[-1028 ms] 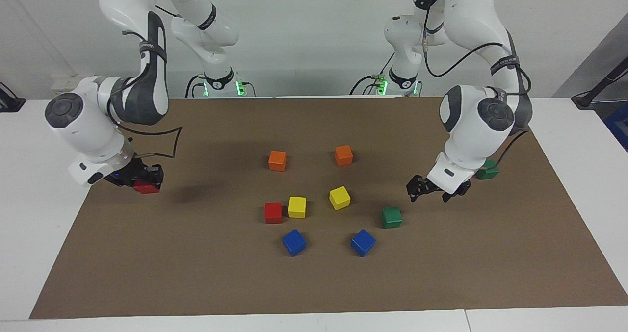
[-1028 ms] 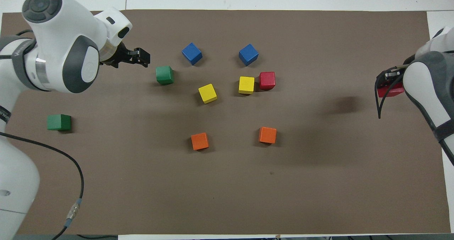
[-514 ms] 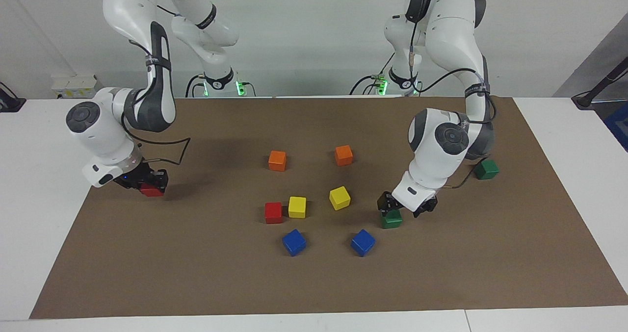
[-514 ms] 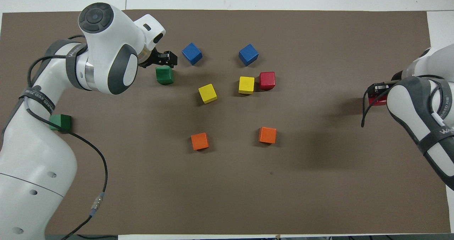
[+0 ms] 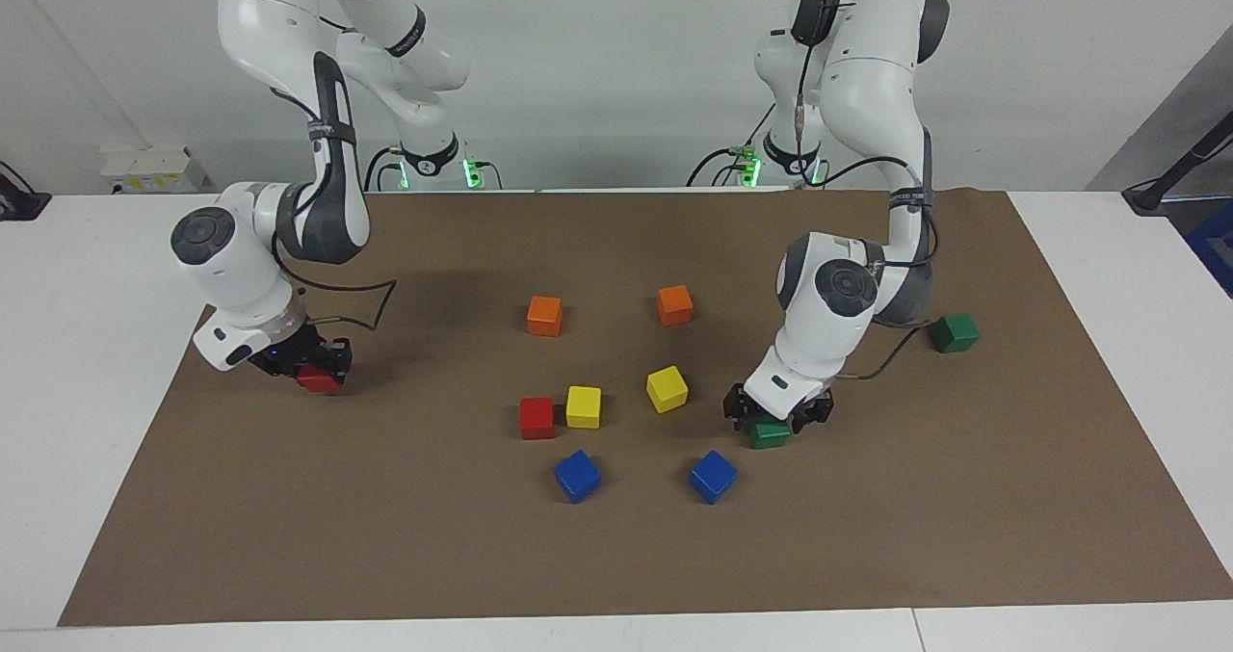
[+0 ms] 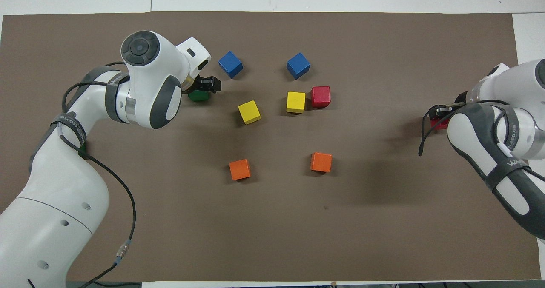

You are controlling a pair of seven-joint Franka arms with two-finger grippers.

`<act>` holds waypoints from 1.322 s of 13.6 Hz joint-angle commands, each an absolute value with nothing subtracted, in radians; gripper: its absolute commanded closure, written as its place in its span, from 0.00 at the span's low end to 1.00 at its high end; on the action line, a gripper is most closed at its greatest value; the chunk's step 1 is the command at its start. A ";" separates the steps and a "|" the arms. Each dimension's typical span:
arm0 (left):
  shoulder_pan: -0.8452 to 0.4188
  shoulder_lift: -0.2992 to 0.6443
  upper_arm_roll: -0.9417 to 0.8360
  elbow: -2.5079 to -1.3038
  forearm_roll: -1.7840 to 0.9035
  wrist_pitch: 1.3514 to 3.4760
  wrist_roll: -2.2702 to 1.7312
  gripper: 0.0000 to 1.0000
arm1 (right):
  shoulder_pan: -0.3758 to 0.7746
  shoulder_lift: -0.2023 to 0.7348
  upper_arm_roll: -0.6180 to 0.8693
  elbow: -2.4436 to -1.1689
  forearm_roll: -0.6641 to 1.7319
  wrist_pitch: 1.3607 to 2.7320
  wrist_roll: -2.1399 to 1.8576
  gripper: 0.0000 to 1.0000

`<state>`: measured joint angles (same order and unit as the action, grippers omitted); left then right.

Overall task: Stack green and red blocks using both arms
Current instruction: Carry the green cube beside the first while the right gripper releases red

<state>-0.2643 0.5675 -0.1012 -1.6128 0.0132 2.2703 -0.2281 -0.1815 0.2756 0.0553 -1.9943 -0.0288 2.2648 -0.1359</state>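
Two arms over the counter (image 5: pixel 1108 276) | left gripper (image 5: pixel 776 419) low, fingers straddling green block (image 5: pixel 768 434) near blue cubes, closure unclear | right gripper (image 5: pixel 310 367) clamps red block (image 5: pixel 318 379) above the mat's right-arm end | risk: off-centre squeeze twists the green block | cubes, no long axis.

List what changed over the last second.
The left hand swung inward and came down around the green block beside a blue one. The right hand, holding a red block, drifted toward the middle. The other blocks stayed put.
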 commanded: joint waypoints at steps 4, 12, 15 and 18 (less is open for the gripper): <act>-0.279 0.557 -0.081 -1.600 0.050 2.208 -0.259 1.00 | -0.176 0.299 0.061 -2.019 -0.038 2.355 -0.117 1.00; -0.134 0.399 -0.090 -1.597 0.041 2.004 -0.183 1.00 | -0.161 0.301 0.061 -2.014 -0.046 2.338 -0.123 0.00; -0.040 0.313 -0.086 -1.620 0.038 1.890 0.004 1.00 | -0.156 0.246 0.061 -1.938 -0.081 2.184 -0.123 0.00; 0.072 0.237 -0.084 -1.711 0.038 1.881 0.188 1.00 | -0.156 0.224 0.072 -1.754 -0.086 1.943 -0.117 0.00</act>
